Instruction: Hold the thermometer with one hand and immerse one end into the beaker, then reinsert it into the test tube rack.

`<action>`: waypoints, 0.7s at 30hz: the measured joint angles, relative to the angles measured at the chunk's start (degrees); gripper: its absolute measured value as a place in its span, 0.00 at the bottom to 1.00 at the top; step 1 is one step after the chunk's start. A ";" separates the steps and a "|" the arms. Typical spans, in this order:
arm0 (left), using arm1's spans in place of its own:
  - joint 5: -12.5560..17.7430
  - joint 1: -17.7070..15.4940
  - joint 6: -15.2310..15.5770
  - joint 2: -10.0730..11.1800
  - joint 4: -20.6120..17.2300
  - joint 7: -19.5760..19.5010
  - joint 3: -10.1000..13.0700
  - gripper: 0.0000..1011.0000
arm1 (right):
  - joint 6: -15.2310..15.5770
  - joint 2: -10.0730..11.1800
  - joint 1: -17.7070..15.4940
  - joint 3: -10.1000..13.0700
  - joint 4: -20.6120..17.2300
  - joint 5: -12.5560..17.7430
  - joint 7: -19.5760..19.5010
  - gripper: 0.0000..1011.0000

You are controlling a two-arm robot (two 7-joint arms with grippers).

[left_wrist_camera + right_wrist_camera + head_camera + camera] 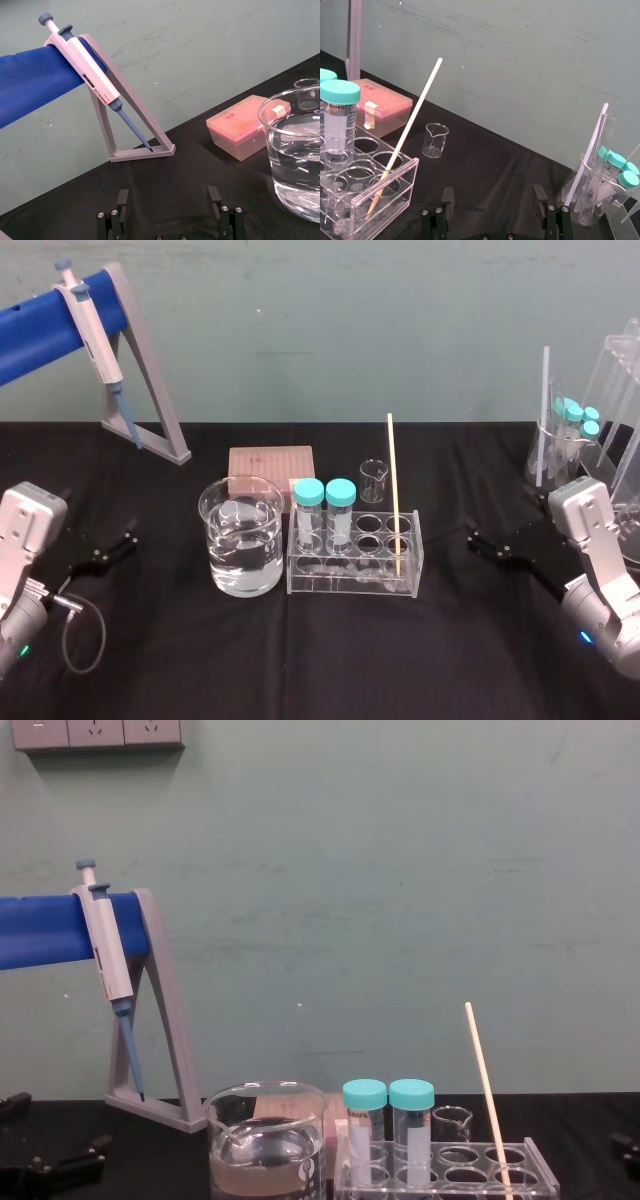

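Left gripper [128, 537] sits low over the black table [300, 670] at the near left, its fingers [122, 199] spread wide with nothing between them. Opposite it, at the near right, the right gripper [476, 541] sits the same way (fingers [538, 196] parted, holding nothing), well apart from the glassware.

Between the two arms, a little farther in, stands the beaker [225, 562], partly filled with clear liquid. Just beside it on the right is the test tube rack [350, 586]. Two teal-capped tubes [310, 508] stand upright in the rack's left holes. The thermometer [393, 490] stands in a hole at the rack's right end, leaning slightly, its top well above the caps. No gripper touches it.

Behind the rack stands a tiny glass beaker [372, 480], and to its left lies a pink box [270, 463]. Farther back on the left, a pipette [92, 328] hangs from the blue bar of a grey stand [152, 400]. At the far right a flask [560, 452] holds more capped tubes.
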 joint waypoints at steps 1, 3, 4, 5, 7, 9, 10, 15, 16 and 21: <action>0.00 0.00 0.00 0.00 0.00 0.00 0.00 0.99 | 0.00 0.00 0.00 0.00 0.01 0.00 0.00 0.99; 0.00 0.00 0.00 0.00 0.00 0.00 0.00 0.99 | 0.00 0.00 0.00 0.00 0.01 0.00 0.00 0.99; 0.00 0.00 0.00 0.00 0.00 0.00 0.00 0.99 | 0.00 0.00 0.00 0.00 0.00 0.00 0.00 0.99; 0.00 0.00 0.00 0.00 0.00 0.00 0.00 0.99 | 0.00 0.00 0.00 0.00 0.00 0.00 0.00 0.99; 0.00 0.00 0.00 0.00 0.00 0.00 0.00 0.99 | 0.00 0.00 0.00 0.00 0.00 0.00 0.00 0.99; 0.00 0.00 0.00 0.00 0.00 0.00 0.00 0.99 | 0.00 0.00 0.00 0.00 0.01 0.00 0.00 0.99; 0.00 0.00 0.00 0.00 0.00 0.00 0.00 0.99 | 0.00 0.00 0.00 0.00 0.01 0.00 0.00 0.99; 0.00 0.00 0.00 0.00 0.00 0.00 0.00 0.99 | 0.00 0.00 0.00 0.00 0.00 0.00 0.00 0.99; 0.00 0.00 0.00 0.00 0.00 0.00 0.00 0.99 | 0.00 0.00 0.00 0.00 0.00 0.00 0.00 0.99; 0.00 0.00 0.00 0.00 0.00 0.00 0.00 0.99 | 0.00 0.00 0.00 0.00 0.01 0.00 0.00 0.99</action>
